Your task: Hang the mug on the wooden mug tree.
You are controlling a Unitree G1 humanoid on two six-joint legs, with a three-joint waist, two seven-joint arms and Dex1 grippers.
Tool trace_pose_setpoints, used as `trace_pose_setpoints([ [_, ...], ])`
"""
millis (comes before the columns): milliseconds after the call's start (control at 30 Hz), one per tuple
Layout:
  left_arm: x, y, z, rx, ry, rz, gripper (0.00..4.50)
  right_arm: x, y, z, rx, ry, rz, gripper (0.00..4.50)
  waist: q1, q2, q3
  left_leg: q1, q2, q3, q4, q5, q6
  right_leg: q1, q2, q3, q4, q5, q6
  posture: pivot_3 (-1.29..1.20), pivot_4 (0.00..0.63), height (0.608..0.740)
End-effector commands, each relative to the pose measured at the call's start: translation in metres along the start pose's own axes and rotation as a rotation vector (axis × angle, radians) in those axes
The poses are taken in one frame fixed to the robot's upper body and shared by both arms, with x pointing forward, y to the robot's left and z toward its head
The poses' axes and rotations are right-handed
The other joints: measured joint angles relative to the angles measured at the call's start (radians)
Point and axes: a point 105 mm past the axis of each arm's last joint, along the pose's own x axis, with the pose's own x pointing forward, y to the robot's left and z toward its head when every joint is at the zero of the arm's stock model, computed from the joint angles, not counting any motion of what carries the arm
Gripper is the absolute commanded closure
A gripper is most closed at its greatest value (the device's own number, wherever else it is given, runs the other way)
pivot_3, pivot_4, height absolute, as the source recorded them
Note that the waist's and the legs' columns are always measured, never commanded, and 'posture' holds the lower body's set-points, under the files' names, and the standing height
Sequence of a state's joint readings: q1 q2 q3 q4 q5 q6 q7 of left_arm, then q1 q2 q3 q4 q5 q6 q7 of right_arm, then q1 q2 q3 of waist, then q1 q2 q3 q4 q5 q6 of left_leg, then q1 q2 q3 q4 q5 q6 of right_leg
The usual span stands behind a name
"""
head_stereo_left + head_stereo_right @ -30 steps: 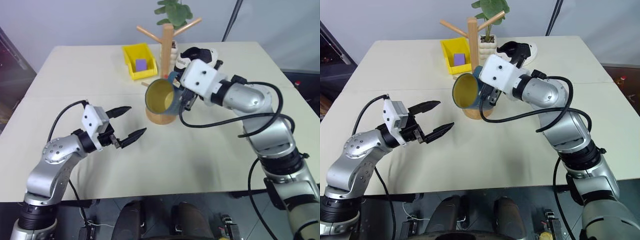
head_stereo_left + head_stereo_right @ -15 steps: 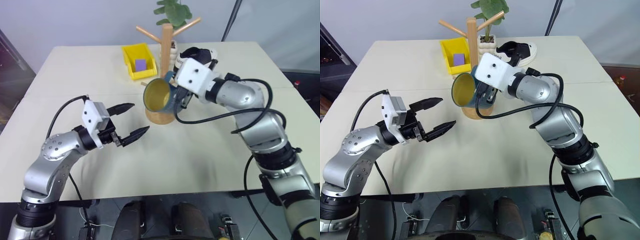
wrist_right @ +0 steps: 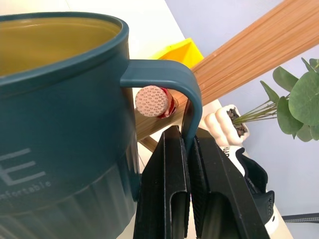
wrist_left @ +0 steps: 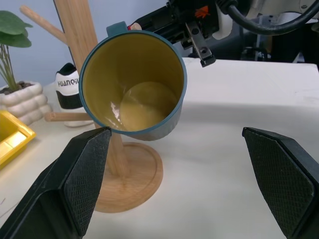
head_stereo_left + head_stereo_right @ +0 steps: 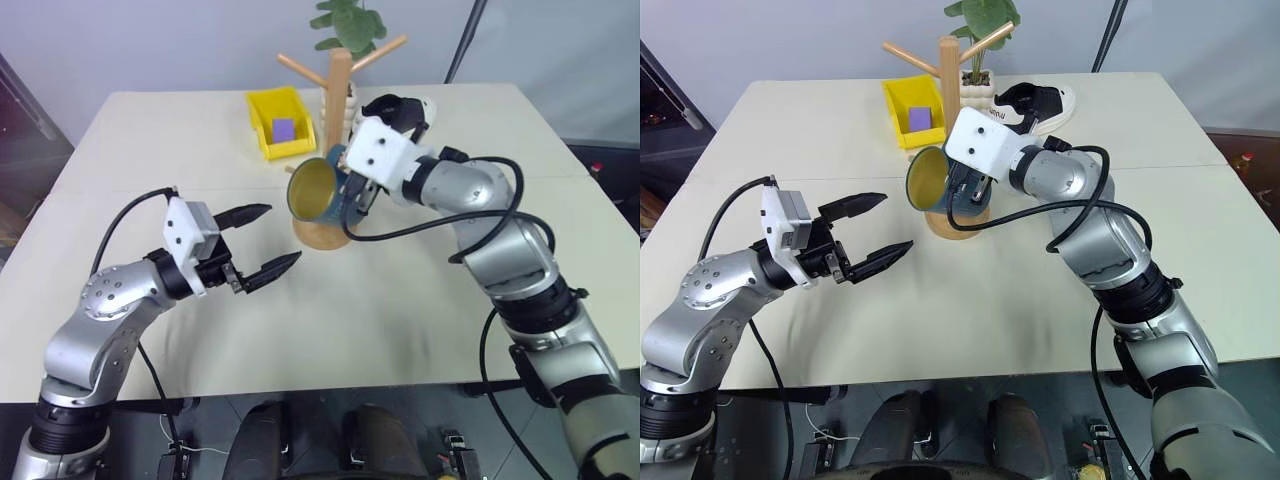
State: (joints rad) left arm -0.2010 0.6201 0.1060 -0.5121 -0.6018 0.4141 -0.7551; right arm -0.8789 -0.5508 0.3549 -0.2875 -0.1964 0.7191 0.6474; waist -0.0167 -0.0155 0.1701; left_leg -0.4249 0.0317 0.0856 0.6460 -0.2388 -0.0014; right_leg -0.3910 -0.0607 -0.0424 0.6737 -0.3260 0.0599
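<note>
Cream surface (image 5: 420, 300) across most of the frame, carrying everything.

Wooden mug tree (image 5: 339, 110) at upper centre, upright on its round base, pegs angled up and outward near the top and a lower peg reaching toward the mug.

Mug (image 5: 318, 192) just below centre-top, tipped on its side in the air over the tree's base, yellow mouth toward the lower left. Not yet hung, by the look of it: in the right wrist view the round end of a peg (image 3: 153, 101) sits framed inside the handle loop (image 3: 169, 79), lined up with the opening; cannot tell whether the tip has entered.

Right hand (image 3: 189, 149) at centre, clamped tight on the handle of the mug, both fingers pinching the lower limb of the loop.

Left hand (image 5: 262, 245) at centre left, fingers spread wide, gripping nothing, hanging above the surface well apart from the mug and pointed toward it.

Yellow bin (image 5: 280, 120) at upper left of centre, a small purple block (image 5: 283, 128) inside. Potted plant (image 5: 350, 25) and a black-and-white shoe (image 5: 400, 108) behind the tree.

Done so far: mug picked up and brought to the peg. Left: slide the loop over the peg, let go, pull back.
</note>
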Motion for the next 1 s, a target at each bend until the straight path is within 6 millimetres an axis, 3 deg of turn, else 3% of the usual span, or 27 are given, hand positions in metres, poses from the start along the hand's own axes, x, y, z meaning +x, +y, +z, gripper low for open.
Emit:
trace_pose_setpoints([
  [33, -0.001, 0.000, 0.013, 0.043, -0.041, 0.003, 0.00, -0.004, -0.012, 0.013, -0.030, -0.037, -0.046, 3.45, 0.000, 0.000, 0.000, 0.000, 0.000, 0.000, 0.000, 0.000, 0.000, 0.000, 0.000, 0.000, 0.000, 0.000, 0.000, 0.00, 0.150, 0.740],
  [133, -0.001, 0.001, 0.013, 0.043, -0.039, 0.004, 0.00, -0.006, -0.017, 0.017, -0.052, -0.049, -0.072, 1.96, 0.000, 0.000, 0.000, 0.000, 0.000, 0.000, 0.000, 0.000, 0.000, 0.000, 0.000, 0.000, 0.000, 0.000, 0.000, 0.00, 0.150, 0.740],
  [300, -0.003, 0.003, 0.010, 0.040, -0.032, 0.017, 0.00, -0.023, -0.029, 0.018, -0.054, -0.081, -0.083, 1.96, 0.000, 0.000, 0.000, 0.000, 0.000, 0.000, 0.000, 0.000, 0.000, 0.000, 0.000, 0.000, 0.001, 0.000, 0.000, 0.00, 0.150, 0.740],
  [467, -0.012, 0.016, 0.001, -0.019, -0.028, 0.104, 0.00, -0.057, -0.039, -0.007, 0.092, -0.113, -0.072, 1.96, 0.005, 0.000, 0.000, 0.000, 0.000, 0.000, 0.001, -0.001, 0.001, 0.001, 0.000, 0.000, -0.001, 0.000, 0.000, 0.00, 0.150, 0.740],
  [700, -0.036, 0.048, -0.041, -0.079, 0.067, 0.351, 0.00, -0.090, -0.004, -0.058, 0.438, -0.133, -0.005, 1.96, 0.000, 0.000, 0.000, 0.001, 0.000, -0.001, 0.000, -0.001, 0.002, 0.002, 0.000, 0.000, 0.000, 0.000, 0.000, 0.00, 0.150, 0.740],
  [867, -0.057, 0.063, -0.084, -0.141, 0.131, 0.577, 0.00, -0.087, 0.028, -0.112, 0.652, -0.083, -0.125, 1.96, 0.000, 0.000, 0.000, 0.003, 0.000, 0.000, 0.000, -0.001, 0.002, 0.003, 0.000, 0.000, 0.001, 0.000, 0.000, 0.00, 0.150, 0.740],
  [1000, -0.071, 0.062, -0.103, -0.144, 0.188, 0.665, 0.00, -0.084, 0.040, -0.130, 0.766, -0.096, -0.160, 1.96, 0.000, 0.000, 0.000, 0.002, 0.000, 0.000, 0.001, -0.001, 0.002, 0.002, 0.000, 0.000, 0.001, 0.000, 0.001, 0.00, 0.150, 0.740],
])
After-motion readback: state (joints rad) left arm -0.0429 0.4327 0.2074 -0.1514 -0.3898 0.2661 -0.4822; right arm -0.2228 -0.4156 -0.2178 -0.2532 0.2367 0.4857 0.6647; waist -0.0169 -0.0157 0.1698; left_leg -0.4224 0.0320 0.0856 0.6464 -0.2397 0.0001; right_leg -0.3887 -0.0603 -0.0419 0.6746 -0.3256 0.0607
